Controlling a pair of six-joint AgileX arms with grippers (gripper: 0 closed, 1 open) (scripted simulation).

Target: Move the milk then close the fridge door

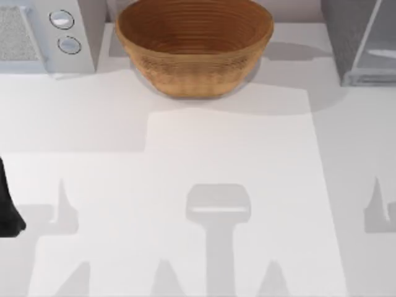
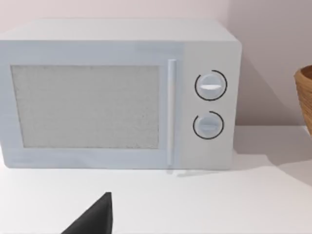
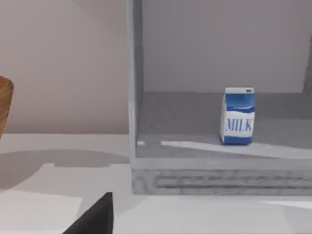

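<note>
A dark fingertip of the right hand point(image 3: 95, 217) sits nearest; its spread cannot be told. Beyond, the open fridge cabinet point(image 3: 219, 178) holds the milk point(image 3: 238, 116) upright inside. Reaching in risks toppling the carton.

The left arm point(image 1: 7, 207) is showing as a matt black, angular wedge at the nine o'clock edge of the top view, with no markings, cables or screws to make out. In each wrist view one black, wedge-shaped finger tip is poking in: left point(image 2: 95, 217), right point(image 3: 95, 217), plain and sharp-edged.
</note>
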